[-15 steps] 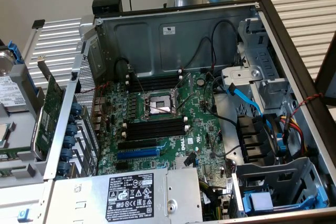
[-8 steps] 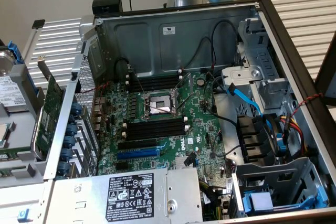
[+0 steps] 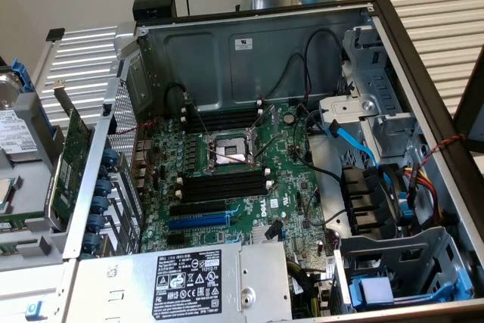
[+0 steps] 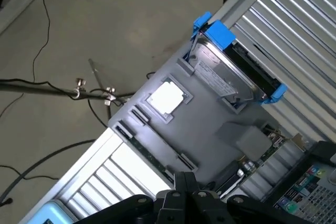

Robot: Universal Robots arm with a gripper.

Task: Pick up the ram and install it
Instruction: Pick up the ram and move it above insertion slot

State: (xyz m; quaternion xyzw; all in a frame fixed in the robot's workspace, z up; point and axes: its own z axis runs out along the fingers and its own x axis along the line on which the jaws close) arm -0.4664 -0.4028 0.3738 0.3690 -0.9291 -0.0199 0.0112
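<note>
Over the grey tray [image 4: 210, 135], the end effector [image 4: 186, 183] hangs pinched narrow and empty; it should straddle the ram [image 4: 150, 152] squarely at mid-length.

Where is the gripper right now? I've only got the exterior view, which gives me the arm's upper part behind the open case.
Observer: In the wrist view, the gripper hangs over the grey tray that sits beside the case.
Operator: What's in that tray?
Observer: A white square part sits in a recess, next to the hard drive in its blue caddy.
Operator: Any sign of the ram?
Observer: A long thin dark strip lies in a channel along the tray's edge nearest the gripper. It may be the ram, but I cannot tell.
</note>
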